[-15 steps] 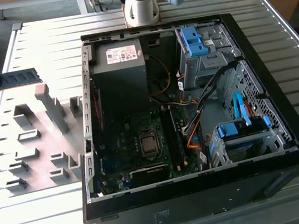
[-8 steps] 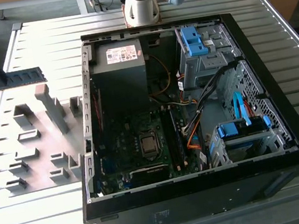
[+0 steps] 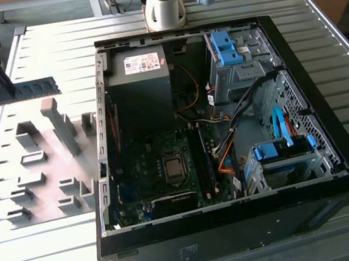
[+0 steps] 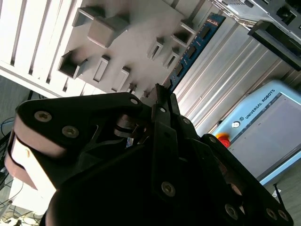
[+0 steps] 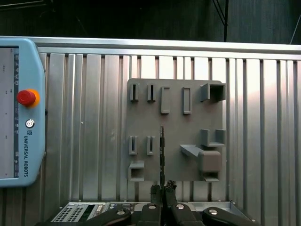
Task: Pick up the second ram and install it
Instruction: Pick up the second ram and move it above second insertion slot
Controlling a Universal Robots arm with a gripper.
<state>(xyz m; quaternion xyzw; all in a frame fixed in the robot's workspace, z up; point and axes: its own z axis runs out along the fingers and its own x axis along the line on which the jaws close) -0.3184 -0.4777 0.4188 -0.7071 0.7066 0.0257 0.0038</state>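
Observation:
The second ram (image 3: pixel 35 89), a narrow blue-green stick with black chips, hangs level in the air above the grey holder plate (image 3: pixel 42 166) at the exterior view's left. My gripper (image 3: pixel 5 89) is shut on it near its middle. In the first wrist view the ram (image 5: pixel 162 150) shows edge-on as a thin dark line running out from the gripper (image 5: pixel 162 189) over the plate (image 5: pixel 188 132). In the second wrist view the ram's blue edge (image 4: pixel 194 49) reaches past the black fingers (image 4: pixel 164 101).
An open black computer case (image 3: pixel 334 146) lies on the slatted metal table (image 3: pixel 68 251), with motherboard (image 3: pixel 160 165), long memory slots (image 3: pixel 201 156), power supply (image 3: pixel 137 77) and blue drive latches (image 3: pixel 224 47). A teach pendant (image 5: pixel 19 108) lies beside the plate. The arm's base (image 3: pixel 165 4) stands behind the case.

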